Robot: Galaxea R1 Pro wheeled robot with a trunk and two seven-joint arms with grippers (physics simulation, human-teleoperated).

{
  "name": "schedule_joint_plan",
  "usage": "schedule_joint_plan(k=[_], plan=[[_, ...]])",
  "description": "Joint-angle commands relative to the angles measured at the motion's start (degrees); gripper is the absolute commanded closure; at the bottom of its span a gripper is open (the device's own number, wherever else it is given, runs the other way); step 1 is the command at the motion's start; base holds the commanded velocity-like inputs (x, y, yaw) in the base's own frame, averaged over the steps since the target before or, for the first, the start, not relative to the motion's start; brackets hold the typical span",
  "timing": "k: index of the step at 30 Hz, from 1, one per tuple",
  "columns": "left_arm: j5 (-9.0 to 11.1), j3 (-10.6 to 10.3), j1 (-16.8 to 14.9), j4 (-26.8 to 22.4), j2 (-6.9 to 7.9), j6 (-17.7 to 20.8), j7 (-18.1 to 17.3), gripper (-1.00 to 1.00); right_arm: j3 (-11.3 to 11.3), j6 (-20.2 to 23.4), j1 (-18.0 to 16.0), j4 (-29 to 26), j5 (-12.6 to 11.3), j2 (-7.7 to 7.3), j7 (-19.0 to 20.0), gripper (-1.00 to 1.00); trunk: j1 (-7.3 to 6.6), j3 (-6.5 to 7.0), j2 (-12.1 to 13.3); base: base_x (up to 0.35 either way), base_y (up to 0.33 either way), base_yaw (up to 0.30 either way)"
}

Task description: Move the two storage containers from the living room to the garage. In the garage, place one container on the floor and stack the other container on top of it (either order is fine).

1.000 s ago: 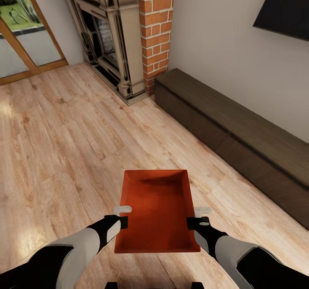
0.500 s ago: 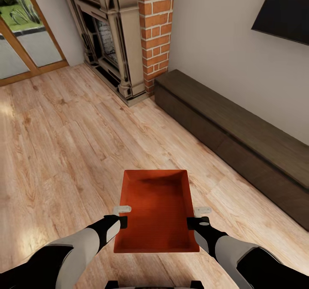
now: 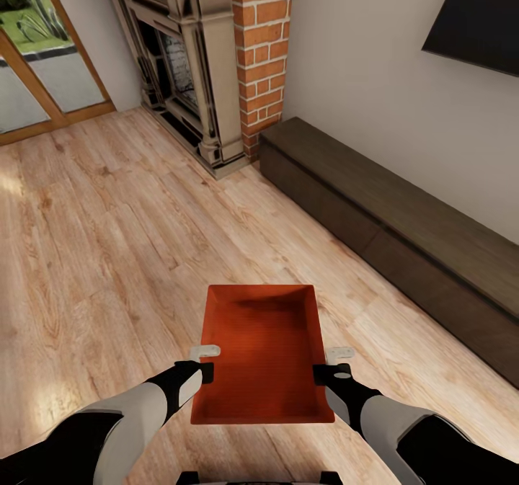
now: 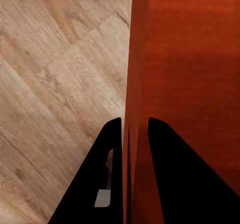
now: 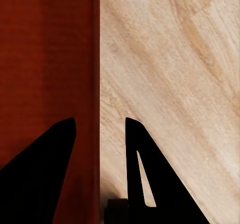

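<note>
Storage container (image 3: 263,355), orange-red, lidless: hanging above light wood-plank floor (image 3: 108,240) in living room, near brick fireplace (image 3: 216,60) and dark low cabinet (image 3: 404,240). Left gripper (image 4: 131,129) clamping one side wall; right gripper (image 5: 99,126) straddling opposite wall, contact not confirmable.

We note a light wood-plank floor (image 3: 108,240), boards running diagonally across the head view, with a bright glare patch at its left edge. Standing directly on it: the fireplace surround (image 3: 184,60) with a red-brick column (image 3: 261,52) at the far side, and a long dark low cabinet (image 3: 404,247) along the white wall to the right. Both wrist views show the same pale planks (image 4: 55,79) (image 5: 170,69).
</note>
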Motion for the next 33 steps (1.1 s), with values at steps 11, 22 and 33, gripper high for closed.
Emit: schedule_joint_plan(k=[11, 22, 33], plan=[[-0.25, -0.78, 0.03, -0.11, 0.01, 0.36, 0.52, 1.0, 0.38, -0.37, -0.03, 0.11, -0.85, 0.06, -0.31, 1.0, 0.0, 0.9, -0.03, 0.0, 0.0, 0.0], [-0.2, -0.78, 0.02, -0.11, 0.01, 0.36, 0.53, 1.0, 0.38, -0.37, -0.03, 0.12, -0.85, 0.06, -0.31, 1.0, 0.0, 1.88, -0.03, 0.0, 0.0, 0.0], [-0.26, -0.8, 0.01, -0.11, 0.01, 0.27, 0.44, 1.0, 0.38, -0.37, -0.03, 0.12, -0.85, 0.06, -0.31, 1.0, 0.0, 2.85, -0.03, 0.0, 0.0, 0.0]])
